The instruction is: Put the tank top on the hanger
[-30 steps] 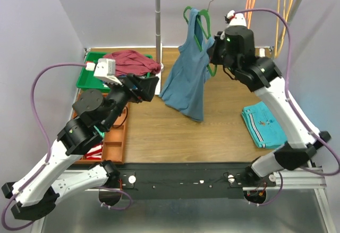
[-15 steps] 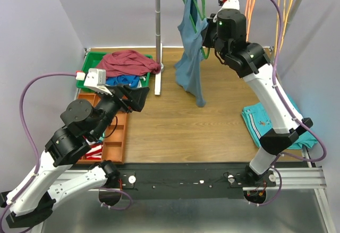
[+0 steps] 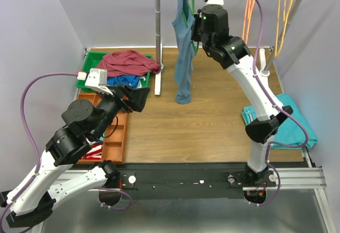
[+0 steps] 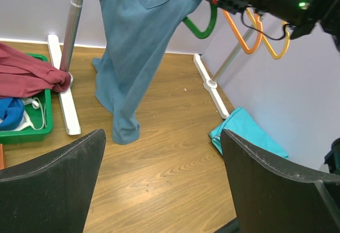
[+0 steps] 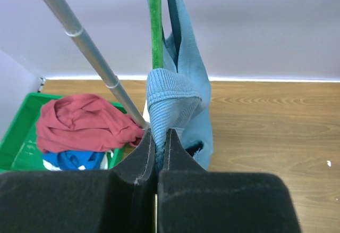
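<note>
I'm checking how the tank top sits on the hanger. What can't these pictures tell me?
- Left wrist view: the upper edge cuts off the hanger top and the tank top straps.
- Top view: the upper edge cuts off the hanger's hook.
- Right wrist view: bunched fabric hides whether the right gripper also pinches the hanger.

Pale lilac walls (image 3: 106, 15) close in a wooden table (image 3: 175, 126) on three sides. At the back a grey metal pole (image 3: 158, 25) stands upright on a white foot (image 3: 158, 84); a second pole (image 3: 281, 33) stands by the right wall.
</note>
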{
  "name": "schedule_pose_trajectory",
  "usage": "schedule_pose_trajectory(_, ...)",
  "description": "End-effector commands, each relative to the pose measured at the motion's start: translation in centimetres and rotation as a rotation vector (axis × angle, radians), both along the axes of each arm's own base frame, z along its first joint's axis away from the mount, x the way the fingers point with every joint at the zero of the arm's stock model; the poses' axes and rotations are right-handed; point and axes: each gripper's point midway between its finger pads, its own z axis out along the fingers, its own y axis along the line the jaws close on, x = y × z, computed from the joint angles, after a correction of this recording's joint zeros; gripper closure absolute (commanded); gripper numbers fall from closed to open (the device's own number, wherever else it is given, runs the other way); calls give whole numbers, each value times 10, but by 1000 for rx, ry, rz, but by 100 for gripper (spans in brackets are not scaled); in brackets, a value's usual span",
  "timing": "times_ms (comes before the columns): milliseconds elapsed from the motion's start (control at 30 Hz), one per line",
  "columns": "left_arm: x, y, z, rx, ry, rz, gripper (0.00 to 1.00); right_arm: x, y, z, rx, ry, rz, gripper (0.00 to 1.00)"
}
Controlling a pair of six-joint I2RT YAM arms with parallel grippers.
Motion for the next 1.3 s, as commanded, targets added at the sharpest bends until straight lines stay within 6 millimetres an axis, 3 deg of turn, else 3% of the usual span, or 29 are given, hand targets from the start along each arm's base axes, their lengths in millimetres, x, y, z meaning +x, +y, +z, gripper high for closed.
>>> schedule_pose_trajectory(0,-2,3,-6,20,9,1,4,8,2,39,76,-120,-28,99)
schedule_pose_trajectory(233,-2,4,-7,21,11,9,4,15,7,32,78,-115,-27,99)
schedule_pose_trajectory(533,3,0,-21,31,41,19,4,16,24,-2,83,-32,40,99)
schedule_pose_trajectory(600,4,0,-28,36,53,22,4,15,27,-11,77,-13,46,94)
schedule_pose_trajectory(667,3,0,-31,29,60,23,4,9,24,-7,90,-12,53,85)
schedule_pose_trajectory(700,3,0,-35,35,65,23,4,6,25,-5,100,-12,67,73)
schedule_pose_trajectory(767,2,2,-40,41,70,24,2,-1,24,-3,118,-6,86,60)
schedule_pose_trajectory(867,3,6,-53,65,94,45,1,-12,27,2,138,15,125,47)
schedule_pose_trajectory(933,3,4,-62,80,116,41,1,-23,24,7,150,24,142,42)
schedule_pose_trajectory(967,3,2,-65,83,126,36,1,-25,23,-2,152,47,141,40)
schedule_pose_trajectory(1000,2,0,-70,89,135,27,1,-37,19,12,177,24,160,35)
schedule_pose_trajectory(1033,3,-1,-75,98,148,26,1,-41,16,10,184,29,163,33)
schedule_pose_trajectory(1067,3,-3,-79,104,158,22,1,-45,16,0,183,50,167,32)
schedule_pose_trajectory(1167,5,-8,-94,127,193,15,1,-72,3,18,229,25,194,28)
schedule_pose_trajectory(1200,5,-8,-99,128,207,16,1,-76,3,1,219,57,202,27)
schedule_pose_trajectory(1233,6,-11,-102,128,216,13,1,-93,-7,17,248,25,216,27)
schedule_pose_trajectory(1267,6,-12,-104,128,222,7,1,-100,-10,11,261,38,221,27)
